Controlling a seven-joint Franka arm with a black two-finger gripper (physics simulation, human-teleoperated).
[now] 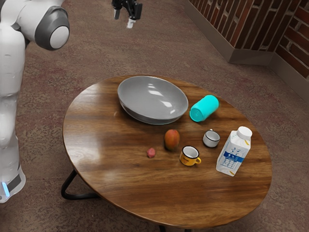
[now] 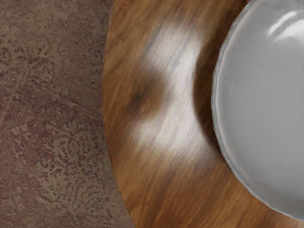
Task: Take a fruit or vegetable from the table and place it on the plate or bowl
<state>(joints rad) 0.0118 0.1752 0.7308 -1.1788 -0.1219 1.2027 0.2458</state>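
A wide grey bowl (image 1: 152,99) stands at the back of the round wooden table (image 1: 106,145). In front of it lies an orange-red fruit (image 1: 172,139), and a small pink-red fruit (image 1: 151,152) rests a little nearer the front edge. My gripper (image 1: 124,14) hangs high above the table's far side, well above the bowl, open and holding nothing. From the hand's camera, the bowl's rim (image 2: 266,104) appears beside a bare stretch of tabletop (image 2: 156,118).
A teal cup (image 1: 203,108) lies on its side toward the exterior view's right of the bowl. A white mug (image 1: 211,138), a yellow mug (image 1: 189,155) and a milk carton (image 1: 233,151) stand near the fruit. Patterned carpet (image 2: 47,118) surrounds the table.
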